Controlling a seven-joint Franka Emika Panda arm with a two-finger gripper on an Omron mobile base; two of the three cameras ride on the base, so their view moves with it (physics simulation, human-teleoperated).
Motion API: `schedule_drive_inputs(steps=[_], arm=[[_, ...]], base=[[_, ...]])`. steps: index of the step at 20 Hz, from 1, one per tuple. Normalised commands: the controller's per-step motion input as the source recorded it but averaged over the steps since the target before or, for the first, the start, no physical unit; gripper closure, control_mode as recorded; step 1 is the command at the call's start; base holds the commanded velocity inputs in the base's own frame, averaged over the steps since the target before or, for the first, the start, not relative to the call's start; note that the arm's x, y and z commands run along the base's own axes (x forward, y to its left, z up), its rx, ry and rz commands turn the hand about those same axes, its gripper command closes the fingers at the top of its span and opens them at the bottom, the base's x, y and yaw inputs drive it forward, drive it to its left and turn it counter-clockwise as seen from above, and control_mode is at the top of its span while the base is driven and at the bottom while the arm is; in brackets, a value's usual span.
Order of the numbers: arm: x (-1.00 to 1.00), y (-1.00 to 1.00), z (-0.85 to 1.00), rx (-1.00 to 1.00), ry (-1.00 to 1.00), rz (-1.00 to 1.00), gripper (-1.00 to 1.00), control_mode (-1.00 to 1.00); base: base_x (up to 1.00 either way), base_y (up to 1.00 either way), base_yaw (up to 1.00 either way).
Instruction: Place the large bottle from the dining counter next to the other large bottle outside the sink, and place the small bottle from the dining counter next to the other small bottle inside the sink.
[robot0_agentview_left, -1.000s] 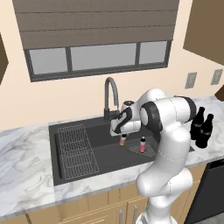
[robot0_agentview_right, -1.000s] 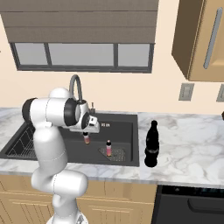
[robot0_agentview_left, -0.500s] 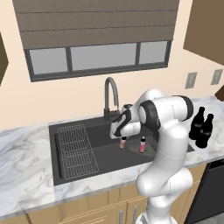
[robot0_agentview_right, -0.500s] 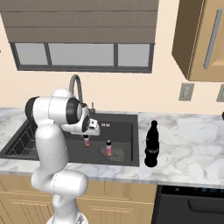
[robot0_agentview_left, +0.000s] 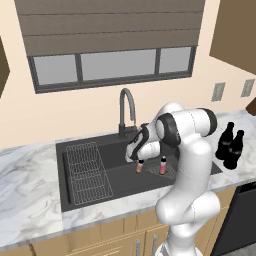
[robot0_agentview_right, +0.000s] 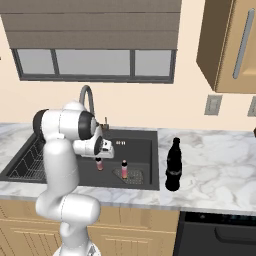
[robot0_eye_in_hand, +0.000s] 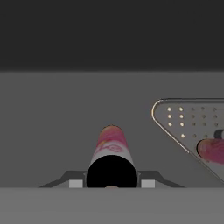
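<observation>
Left base view, left to right: marble table (robot0_agentview_left: 30, 190); dark grey sink (robot0_agentview_left: 87, 195) let into it, with a wire rack (robot0_agentview_left: 87, 170) in its left half and a tall dark faucet (robot0_agentview_left: 126, 112) behind; the fingers (robot0_agentview_left: 139, 161) low inside the basin, clamped on the small bottle (robot0_agentview_left: 139, 167), pink above and orange-yellow below, held upright just above the sink floor; the other small bottle (robot0_agentview_left: 162, 166), pink-red, upright on the drain mat (robot0_agentview_left: 170, 170) just to the right; two large black bottles (robot0_agentview_left: 230, 145) side by side on the table right of the sink. Hand view: dark cap and pink body of the small bottle (robot0_eye_in_hand: 111, 155) between the fingers, with the perforated mat (robot0_eye_in_hand: 192, 127) to the right.
</observation>
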Motion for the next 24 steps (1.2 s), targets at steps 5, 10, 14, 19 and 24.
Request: schedule_drive_inputs(steps=[5,10,14,19,24], arm=[[-0.02,0.04,-0.29,0.00,0.00,0.00,1.00,-1.00],[0.00,0.00,-0.15,0.00,0.00,0.00,1.00,-1.00],[0.00,0.00,-0.25,0.00,0.01,0.00,1.00,-1.00],[0.00,0.00,-0.33,0.00,0.05,0.00,1.00,-1.00],[0.00,0.00,-0.19,0.00,0.06,0.00,1.00,-1.00]], base=[[0.00,0.00,0.00],[0.00,0.00,0.00],[0.00,0.00,0.00],[0.00,0.00,0.00],[0.00,0.00,0.00]])
